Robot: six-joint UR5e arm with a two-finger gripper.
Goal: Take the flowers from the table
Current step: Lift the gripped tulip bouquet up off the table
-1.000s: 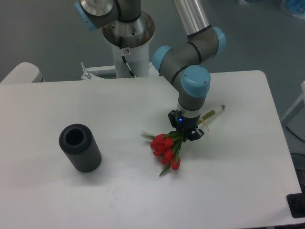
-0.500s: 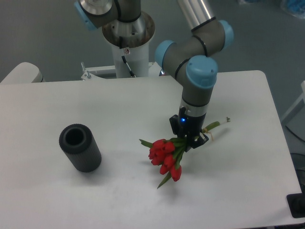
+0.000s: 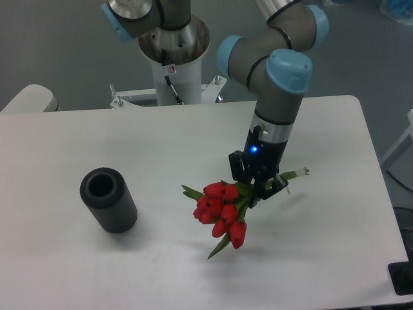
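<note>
The flowers (image 3: 221, 212) are held right of the centre of the frame, clamped by their green stems in the end effector (image 3: 255, 188). The red blooms are bunched to the lower left of the end effector, and a green leaf tip is pointed down toward the lower middle of the frame. The pale stem ends are seen sticking out on the right side of the end effector, angled slightly upward. The bunch appears to be lifted off the tabletop (image 3: 77, 271), as a faint shadow is cast on the white surface below and to the left of the blooms, apart from them.

The end effector is closed on the stems, with its dark fingers wrapped around them just above the blooms. A small blue light is shown on the wrist above it. The arm (image 3: 284, 84) is made up of grey segments with light blue caps, and it is seen rising to the top of the frame, right of centre.

A black cylinder (image 3: 108, 199) is placed at the left of the frame, well apart from the flowers, with its open end turned toward the upper left. The white base column of the arm (image 3: 173, 61) is mounted at the far edge of the tabletop, in the upper middle of the frame.
</note>
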